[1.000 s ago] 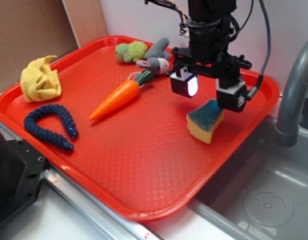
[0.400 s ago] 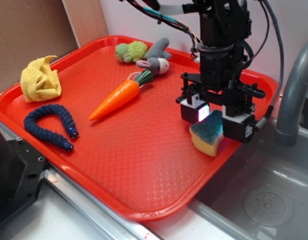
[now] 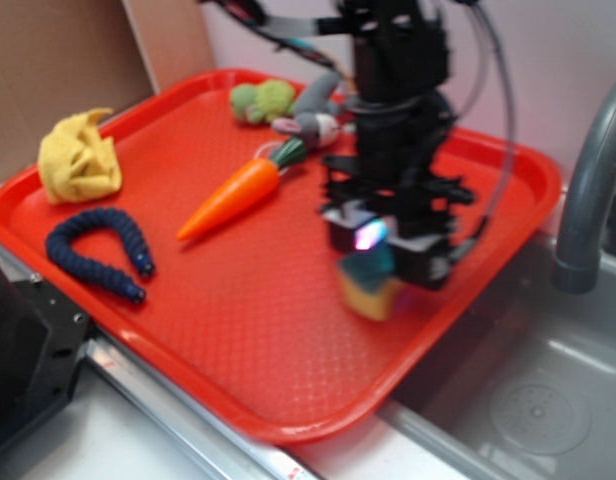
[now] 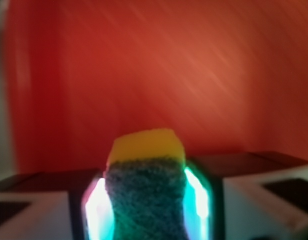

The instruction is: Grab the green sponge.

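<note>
Between my fingers [image 4: 146, 205] sits the green sponge [image 4: 146, 192] — pressed on both sides, dark scouring face toward the wrist camera, yellow foam pointing out over the red tray [image 4: 194, 65]. From the side view the fingers [image 3: 388, 255] hold the sponge [image 3: 371, 283] low over the tray's right half, though blur hides whether it touches the surface.

I judge it light and soft: the foam will give under the squeeze, so a hold across the flat faces near the middle suits it, and the rough top should help against slipping. Nothing here is fragile.

Open tray [image 3: 258, 330] lies in front and to the left. The carrot [image 3: 233, 195] and plush toys [image 3: 288, 105] sit well apart, the blue ring piece [image 3: 93, 250] and yellow cloth [image 3: 78, 155] farther still. Close on the right runs the tray's raised rim, then the sink [image 3: 528, 400] and faucet [image 3: 588, 190] — the side to mind.
</note>
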Motion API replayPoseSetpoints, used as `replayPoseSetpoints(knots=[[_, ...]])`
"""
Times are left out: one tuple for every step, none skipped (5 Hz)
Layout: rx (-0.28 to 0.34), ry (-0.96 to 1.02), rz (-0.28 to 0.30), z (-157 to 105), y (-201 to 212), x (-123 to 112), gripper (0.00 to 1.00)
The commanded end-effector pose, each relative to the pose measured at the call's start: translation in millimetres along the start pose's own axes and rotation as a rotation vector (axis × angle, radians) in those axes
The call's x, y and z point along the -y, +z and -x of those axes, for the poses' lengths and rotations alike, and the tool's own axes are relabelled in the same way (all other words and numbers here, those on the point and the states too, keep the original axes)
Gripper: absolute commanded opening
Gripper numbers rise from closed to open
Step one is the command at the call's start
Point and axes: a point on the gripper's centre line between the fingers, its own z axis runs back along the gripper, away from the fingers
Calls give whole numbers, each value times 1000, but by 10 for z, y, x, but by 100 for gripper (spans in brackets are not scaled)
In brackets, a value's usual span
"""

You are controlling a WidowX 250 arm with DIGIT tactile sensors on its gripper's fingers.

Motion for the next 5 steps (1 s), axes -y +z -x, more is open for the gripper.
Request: replayPoseSetpoints(knots=[[348,6,-107,83,1246,-681,0],[339,12,-190,41,1765,-891,0],[285,11,-270,-10,1863,-882,0],[220,35,-264,-19,1780,-802,0],[163,63,-241,-39,1670,-822,0]])
